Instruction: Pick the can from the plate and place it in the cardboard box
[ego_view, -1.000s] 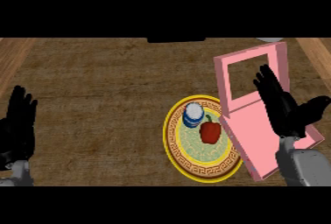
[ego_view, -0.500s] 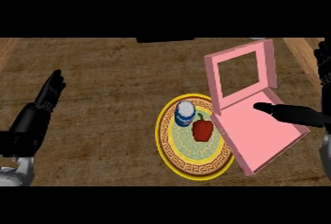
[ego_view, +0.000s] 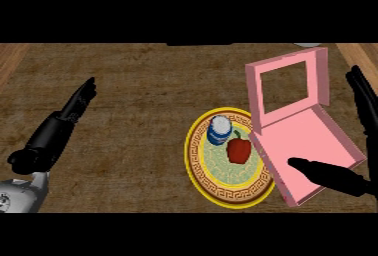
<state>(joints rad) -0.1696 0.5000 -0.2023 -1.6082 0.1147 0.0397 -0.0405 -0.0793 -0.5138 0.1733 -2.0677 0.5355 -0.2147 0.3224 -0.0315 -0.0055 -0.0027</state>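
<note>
A blue and white can (ego_view: 219, 130) stands upright on the far part of a yellow-rimmed patterned plate (ego_view: 210, 186), with a red bell pepper (ego_view: 238, 150) just beside it. Right of the plate a pink box (ego_view: 313, 146) lies open, its windowed lid (ego_view: 319, 76) raised at the back. My right hand (ego_view: 329, 176) is open above the box: the thumb reaches across its near corner and the fingers (ego_view: 362, 101) run up the right edge. It holds nothing and is apart from the can. My left hand (ego_view: 62, 127) is open at the far left, fingers straight.
The brown counter top (ego_view: 140, 80) extends around the plate and box. A wooden edge (ego_view: 10, 61) borders it at the far left and far right. A dark object (ego_view: 198, 44) sits at the back edge.
My right hand has swung from upright beside the box lid to spread low over the box. The left hand turned edge-on and leaned inward. Can and pepper stay on the plate.
</note>
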